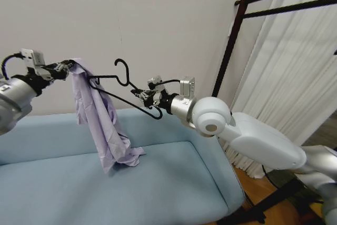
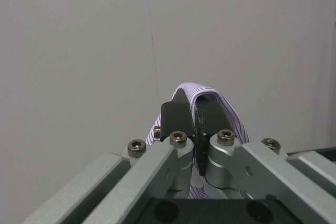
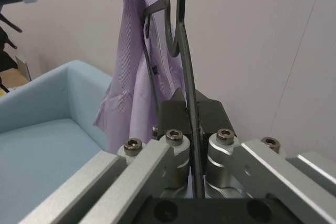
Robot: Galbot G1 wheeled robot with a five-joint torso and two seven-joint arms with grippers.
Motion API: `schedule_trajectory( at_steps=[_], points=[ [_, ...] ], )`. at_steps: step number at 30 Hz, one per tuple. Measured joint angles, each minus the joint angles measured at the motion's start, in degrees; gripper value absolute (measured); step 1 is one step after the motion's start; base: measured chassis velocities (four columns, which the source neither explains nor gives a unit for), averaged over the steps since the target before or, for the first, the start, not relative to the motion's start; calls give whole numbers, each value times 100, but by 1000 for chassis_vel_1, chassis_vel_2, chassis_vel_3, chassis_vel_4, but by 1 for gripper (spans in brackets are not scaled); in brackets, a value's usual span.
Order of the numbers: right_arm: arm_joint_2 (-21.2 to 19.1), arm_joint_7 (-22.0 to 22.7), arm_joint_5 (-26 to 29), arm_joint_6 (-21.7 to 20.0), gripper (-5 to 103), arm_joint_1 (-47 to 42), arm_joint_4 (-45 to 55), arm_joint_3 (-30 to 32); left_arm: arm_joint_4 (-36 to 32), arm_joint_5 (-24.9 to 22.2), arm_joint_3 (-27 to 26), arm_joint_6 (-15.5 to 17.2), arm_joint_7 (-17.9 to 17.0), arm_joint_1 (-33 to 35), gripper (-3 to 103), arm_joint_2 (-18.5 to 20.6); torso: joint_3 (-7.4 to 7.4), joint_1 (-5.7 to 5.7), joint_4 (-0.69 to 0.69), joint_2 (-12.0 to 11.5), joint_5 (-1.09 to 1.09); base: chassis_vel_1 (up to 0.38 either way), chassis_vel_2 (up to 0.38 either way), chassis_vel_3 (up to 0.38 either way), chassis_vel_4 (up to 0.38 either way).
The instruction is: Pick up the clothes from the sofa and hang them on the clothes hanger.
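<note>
Shirt [image 1: 100, 119] hangs over the sofa [image 1: 174, 183] near its back edge, pinched at its top by the left hand [image 1: 68, 68] so it drapes freely, while the right hand [image 1: 144, 97], clamped on the hanger [image 3: 188, 82], points one arm at the cloth, apparently for threading.

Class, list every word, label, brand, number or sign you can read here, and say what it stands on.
None can be read.
A small dark mark on the purple shirt may be a logo, but it is too small to read.
The black hanger, left gripper and right gripper show no lettering.
</note>
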Motion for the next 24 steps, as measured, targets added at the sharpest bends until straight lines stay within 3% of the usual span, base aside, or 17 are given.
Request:
schedule_trajectory(
  at_steps=[14, 24],
  points=[
    [922, 405, -122, -22, 2, 218, -656, 210, -449, 46, -173, 46, -48, 191, 1, -140, 0, 0, 0, 0, -1, 0, 0, 0, 0],
    [665, 318, -258, -33, 2, 21, -633, 80, -349, 41, -427, 33, -52, 341, 1, -156, 0, 0, -1, 0, 1, 0, 0, 0, 0]
  ],
)
